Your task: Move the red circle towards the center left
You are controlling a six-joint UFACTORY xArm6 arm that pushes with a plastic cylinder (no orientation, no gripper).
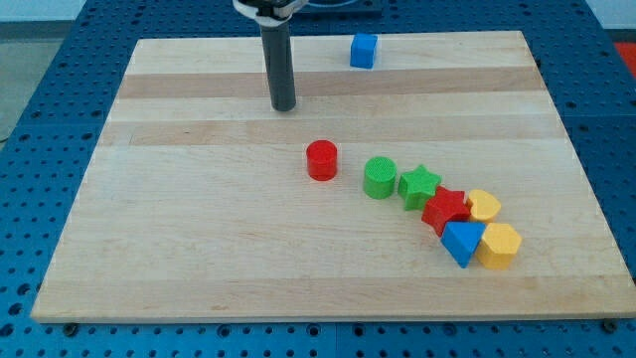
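The red circle (321, 160) is a short red cylinder standing near the middle of the wooden board (199, 229). My tip (285, 106) is at the lower end of the dark rod, up and to the left of the red circle, with a clear gap between them. It touches no block.
A green circle (379, 177) stands just right of the red circle, then a green star (419, 185), a red star (445, 209), a yellow heart (484, 206), a blue triangle (461, 242) and a yellow hexagon (499, 246). A blue cube (364, 51) sits at the top edge.
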